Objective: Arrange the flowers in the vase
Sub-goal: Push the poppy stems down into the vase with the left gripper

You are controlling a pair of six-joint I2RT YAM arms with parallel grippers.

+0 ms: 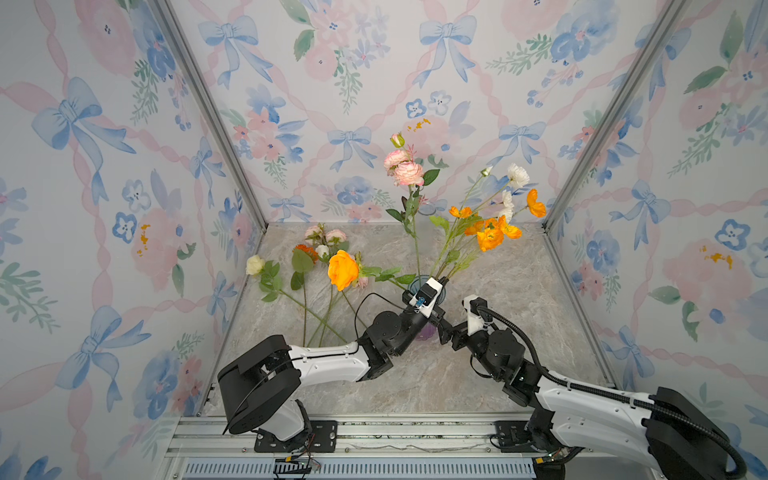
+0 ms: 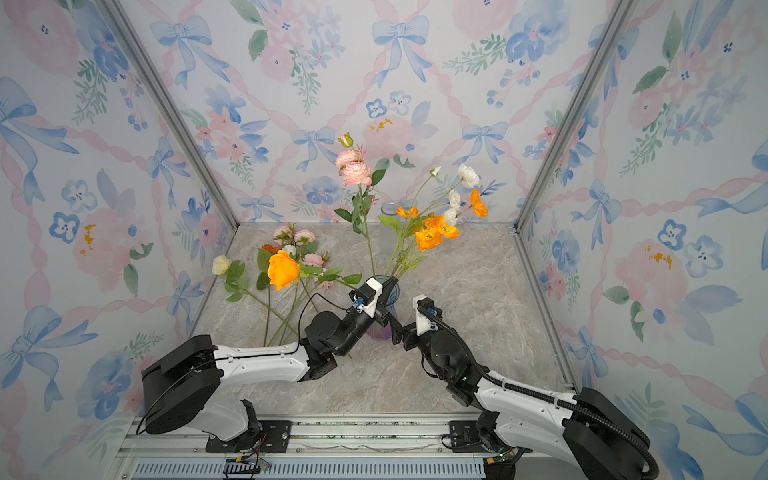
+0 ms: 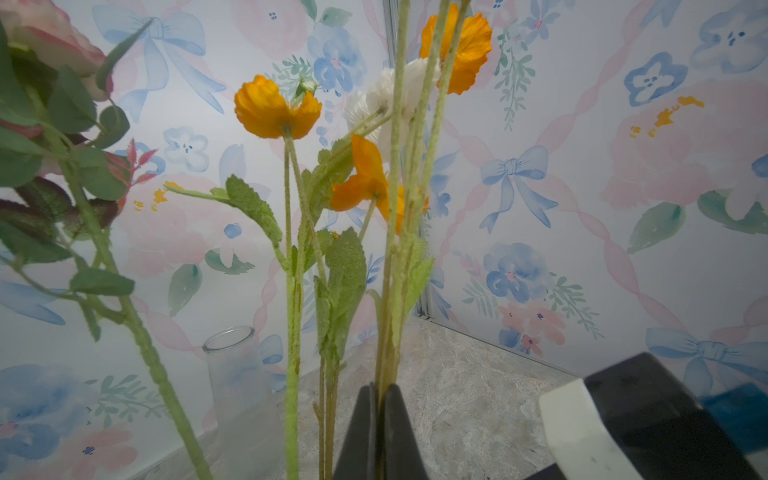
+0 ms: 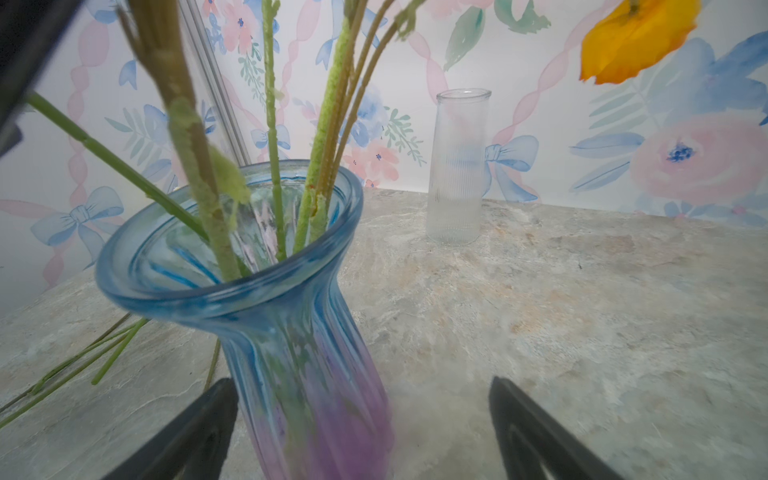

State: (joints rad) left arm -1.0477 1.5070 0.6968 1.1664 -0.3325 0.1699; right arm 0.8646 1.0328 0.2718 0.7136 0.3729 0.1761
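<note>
Left gripper (image 3: 377,401) pinched shut on flower stems (image 3: 394,299) standing in the blue vase (image 4: 232,286); right gripper (image 4: 361,381) spread wide astride the vase's lower body; other flowers (image 1: 343,270) lie on the table (image 1: 519,291).

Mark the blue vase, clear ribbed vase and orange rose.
blue vase (image 4: 299,353): right wrist view, on its neck wall.
clear ribbed vase (image 4: 457,166): right wrist view, mid-body.
orange rose (image 1: 343,270): a top view, centre of the bloom.

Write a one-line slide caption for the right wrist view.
Open right gripper brackets the blue-and-purple glass vase holding green stems, with a clear ribbed vase standing behind on the marble tabletop.
</note>
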